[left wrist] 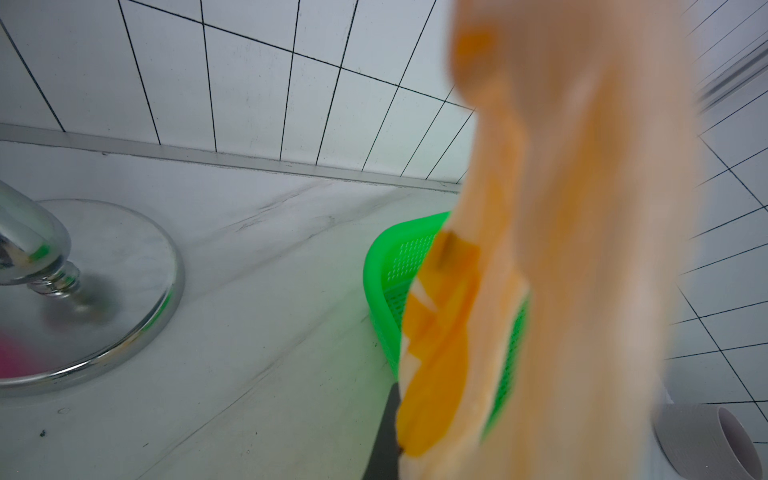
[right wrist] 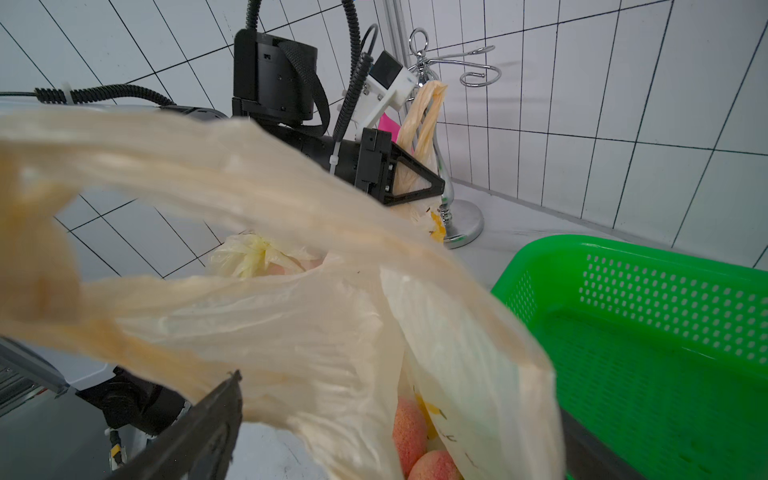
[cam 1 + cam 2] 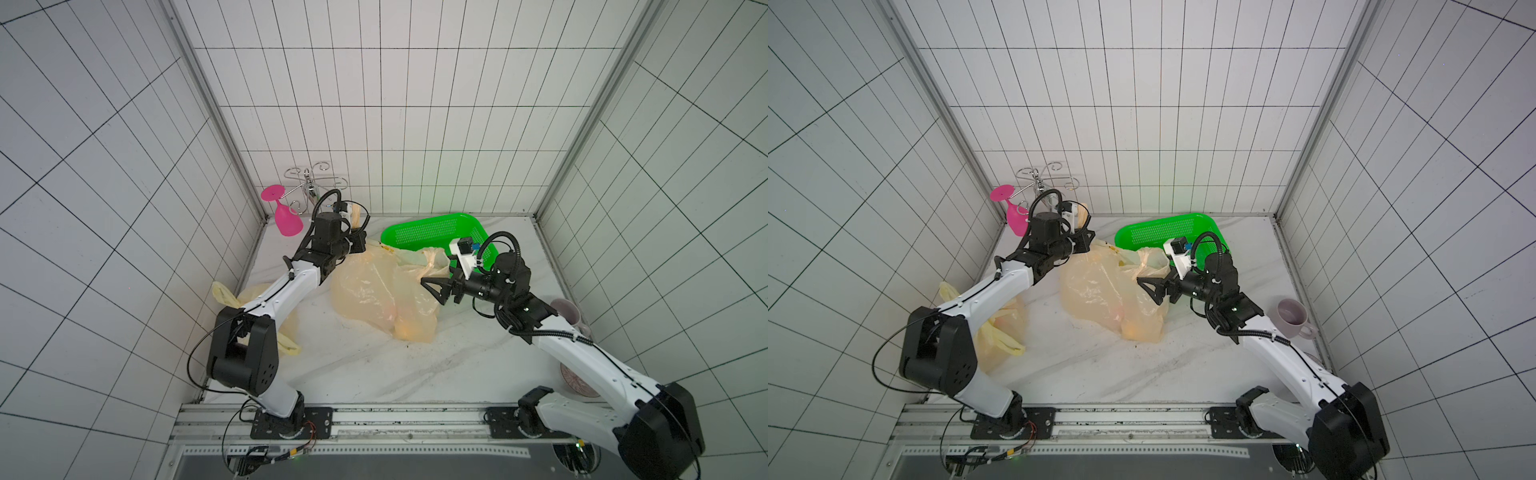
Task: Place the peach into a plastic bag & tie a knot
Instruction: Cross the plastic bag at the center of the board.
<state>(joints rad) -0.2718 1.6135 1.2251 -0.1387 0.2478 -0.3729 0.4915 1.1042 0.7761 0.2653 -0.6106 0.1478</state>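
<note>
The left gripper is squeezed tight on a handle of the bag. The right gripper has its jaws wide apart, with the bag's top between them. The peach sits inside the bag just below that gripper, and a green basket is right beside it.

The right pincer gapes wide around the plastic bag, with pink peaches inside between its fingers. Beyond it, the left pincer clamps the bag's other handle. A green basket sits just beside.
</note>
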